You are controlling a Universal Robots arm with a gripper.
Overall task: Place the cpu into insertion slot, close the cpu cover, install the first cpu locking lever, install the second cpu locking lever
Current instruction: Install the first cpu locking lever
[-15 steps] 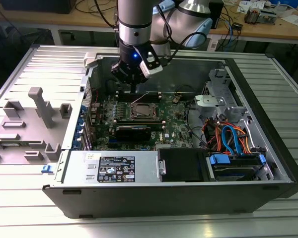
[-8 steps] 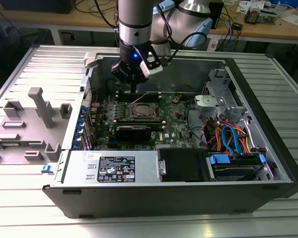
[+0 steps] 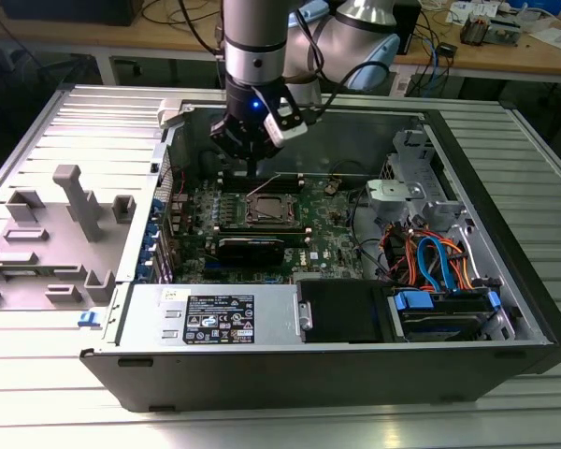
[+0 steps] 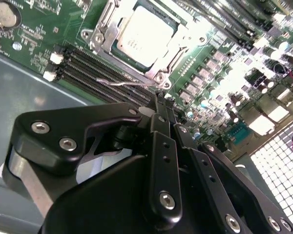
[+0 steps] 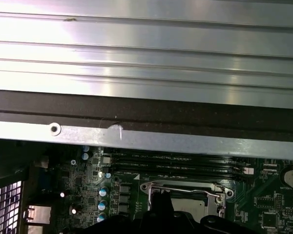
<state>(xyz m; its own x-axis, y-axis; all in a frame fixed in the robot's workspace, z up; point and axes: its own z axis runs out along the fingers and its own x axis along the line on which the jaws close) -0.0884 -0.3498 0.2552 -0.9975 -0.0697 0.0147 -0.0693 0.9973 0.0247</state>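
Note:
The cpu [image 4: 145,33] lies flat in the insertion slot [image 4: 158,77] on the green motherboard, its silver top showing through the window of the cpu cover [image 4: 175,48], which is down around it. A thin wire locking lever [image 4: 118,82] sticks out along the slot's edge, and in the exterior view it [image 3: 264,186] stands up at a slant above the slot [image 3: 269,210]. My gripper [image 4: 161,96] is shut with nothing between its fingers, its tips just beside that lever's inner end. In the exterior view the gripper [image 3: 252,168] hangs just behind the slot. The cover [image 5: 151,187] also appears in the first wrist view.
The motherboard [image 3: 323,245] lies inside an open computer case [image 3: 290,369]. Black memory slots [image 4: 95,73] run beside the socket. Orange and blue cables [image 3: 430,262] and a drive cage fill the exterior view's right. A grey fixture [image 3: 70,201] stands on the table at the left.

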